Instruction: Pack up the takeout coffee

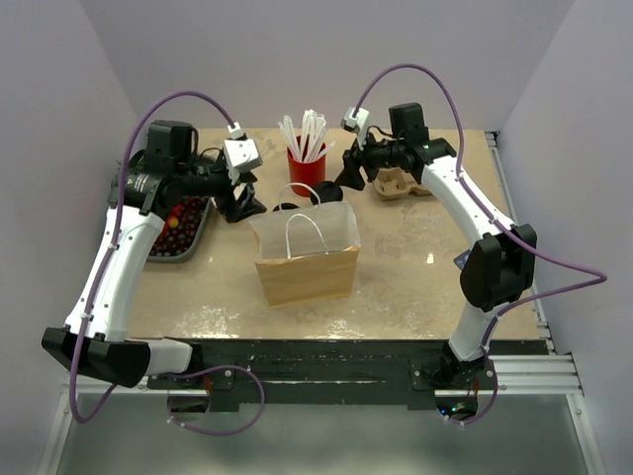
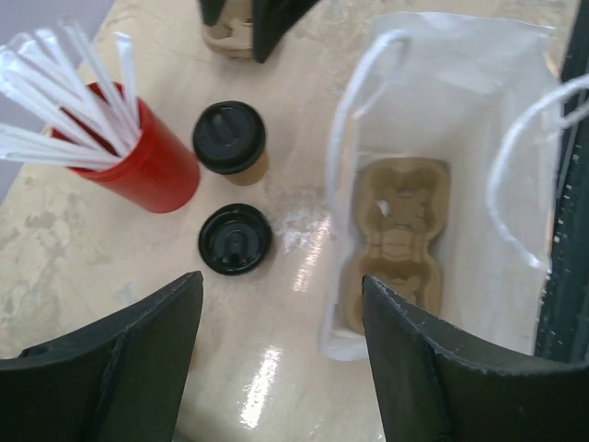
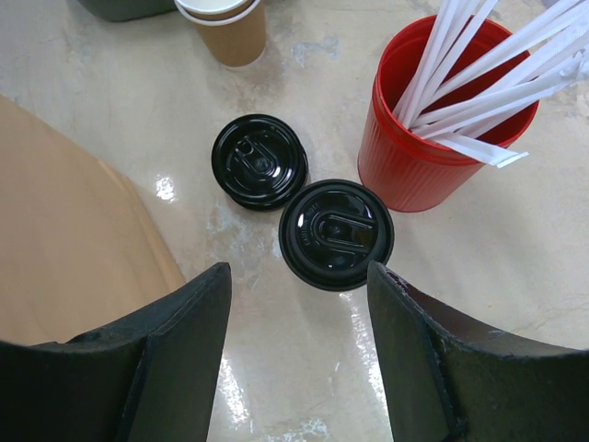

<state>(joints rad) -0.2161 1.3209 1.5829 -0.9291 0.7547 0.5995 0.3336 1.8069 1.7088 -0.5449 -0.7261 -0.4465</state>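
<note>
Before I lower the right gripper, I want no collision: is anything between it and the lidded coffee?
Nothing visible does. The right gripper hangs open over the takeout coffee. The red straw cup stands close on one side, the loose black lid on the other; neither covers it.

Top view: bag (image 1: 307,252) stands mid-frame on the table (image 1: 415,267). Straw cup (image 1: 307,170) just behind it, upper centre. Tray (image 1: 203,230) at the table's left edge. One carrier (image 1: 401,184) upper right.

Left wrist view: straw cup upper left, coffee (image 2: 230,138) just right of it; contact unclear. Lid (image 2: 236,239) lies flat on the table directly below the coffee, narrowly apart. Bag fills the right half, with a second carrier (image 2: 396,244) lying in its bottom.

Right wrist view: coffee centre, lid up-left of it, their edges overlapping in frame. Straw cup upper right, open cup (image 3: 225,28) at top edge, bag lower left.
</note>
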